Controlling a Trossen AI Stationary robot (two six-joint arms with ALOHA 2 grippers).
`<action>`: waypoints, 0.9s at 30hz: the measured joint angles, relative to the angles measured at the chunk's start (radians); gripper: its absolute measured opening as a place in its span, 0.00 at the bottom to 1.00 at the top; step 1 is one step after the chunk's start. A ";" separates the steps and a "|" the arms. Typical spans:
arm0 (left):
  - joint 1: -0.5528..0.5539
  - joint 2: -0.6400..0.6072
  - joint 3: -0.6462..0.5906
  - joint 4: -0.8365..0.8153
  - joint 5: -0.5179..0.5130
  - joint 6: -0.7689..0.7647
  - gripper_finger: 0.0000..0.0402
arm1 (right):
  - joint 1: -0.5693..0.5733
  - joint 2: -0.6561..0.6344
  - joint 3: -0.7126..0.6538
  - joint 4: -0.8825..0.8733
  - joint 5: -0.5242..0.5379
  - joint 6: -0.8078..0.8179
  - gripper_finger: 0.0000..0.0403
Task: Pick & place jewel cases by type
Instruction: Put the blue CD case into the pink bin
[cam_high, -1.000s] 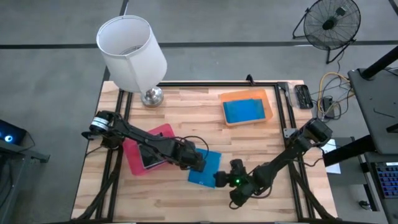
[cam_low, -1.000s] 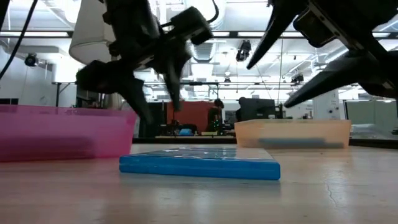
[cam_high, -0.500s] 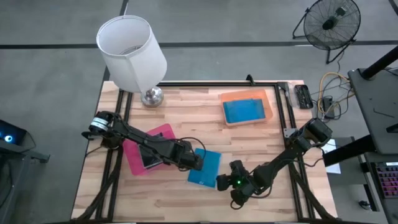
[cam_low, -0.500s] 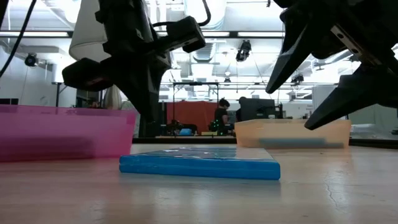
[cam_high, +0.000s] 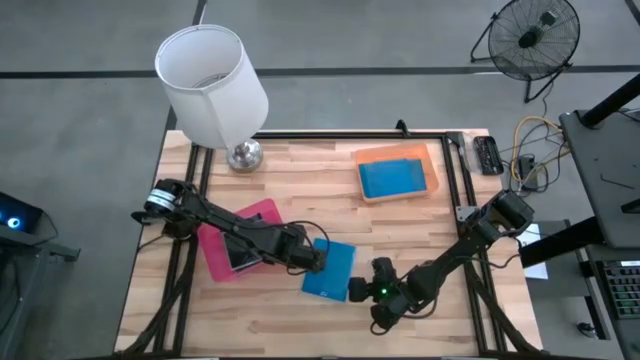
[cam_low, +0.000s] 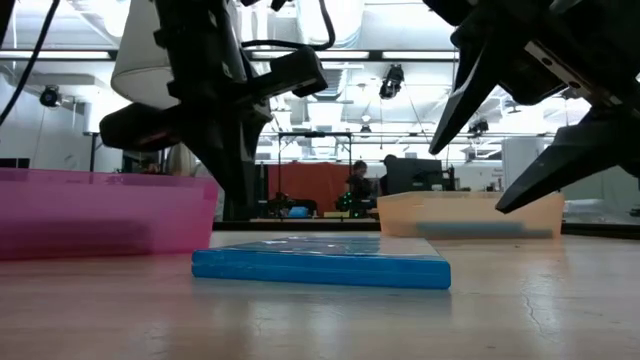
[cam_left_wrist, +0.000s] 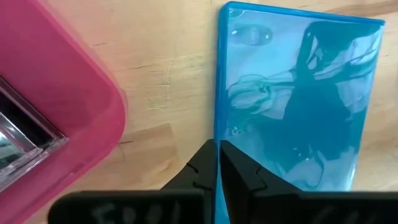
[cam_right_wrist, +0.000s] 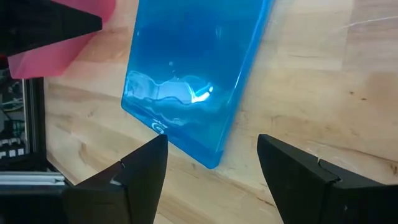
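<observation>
Blue case (cam_high: 330, 268) lies flat on our wooden table (cam_high: 420, 230), just at 3 o'clock of the pink tray (cam_high: 215, 262); a workshop shows behind. Our left gripper (cam_left_wrist: 217, 163) is closed, empty, at the case's edge. Our right gripper (cam_right_wrist: 212, 165) gapes wide above the case's corner, holding nothing.

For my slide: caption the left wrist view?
Shut left gripper at the blue jewel case edge, beside the pink tray.

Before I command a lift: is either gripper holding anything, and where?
Nothing is held. The left gripper is shut empty at the blue jewel case's edge; the right gripper hangs open over it.
</observation>
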 joint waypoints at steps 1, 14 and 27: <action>0.000 0.000 0.000 0.001 0.002 0.002 0.00 | -0.001 0.001 0.000 0.000 0.000 0.003 0.60; -0.036 0.021 -0.001 -0.032 0.001 0.015 0.00 | -0.016 0.005 0.000 0.002 0.003 0.051 0.60; -0.037 0.078 0.000 -0.001 -0.006 0.045 0.00 | -0.061 0.006 -0.002 0.000 -0.002 0.046 0.60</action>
